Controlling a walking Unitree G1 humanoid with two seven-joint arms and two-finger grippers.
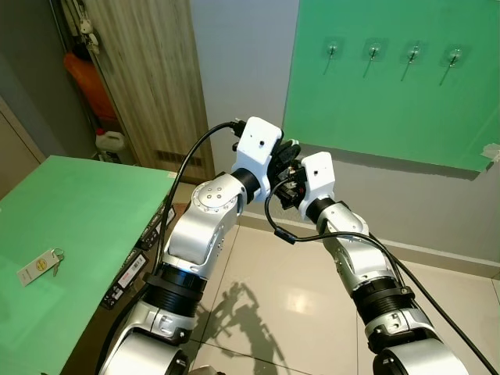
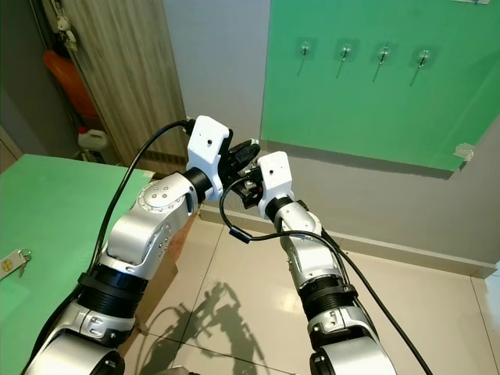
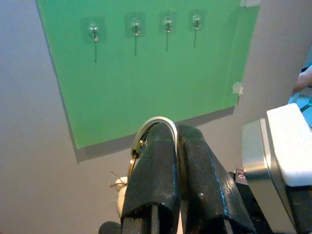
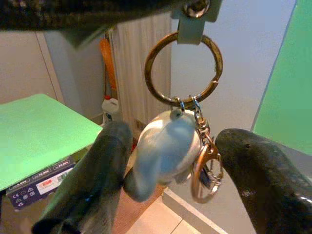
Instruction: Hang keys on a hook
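**Key ring pinched by the left gripper, raised in front of the hook board**

1. Wall and board. From the head camera I see a grey wall carrying a green board (image 1: 391,86) with four hooks (image 1: 373,51) in a row along its upper part. A green table (image 1: 70,234) stands to the robot's left, with a second key and white tag (image 1: 39,266) lying flat on it.

2. Arms. Both silver arms are raised and meet at chest height, below and left of the board. The left gripper (image 3: 175,134) has its two black fingers pressed together, clamped on the key ring (image 3: 146,134); the left wrist camera shows the ring's brass arc curving over the fingertip, with the hooks well apart beyond it. The right gripper (image 4: 170,161) has its fingers spread wide, one on each side of the hanging charm, touching neither side that I can confirm.

3. Keys. The right wrist camera alone shows the bunch in full: a large brass ring (image 4: 184,67) held at its top, a pale rounded charm (image 4: 165,151) hanging beneath, and a smaller ring (image 4: 204,173) on a short chain beside it.

4. Writing. Dark boxes (image 4: 41,187) under the table edge carry labels with a red patch; the text is too small to read.
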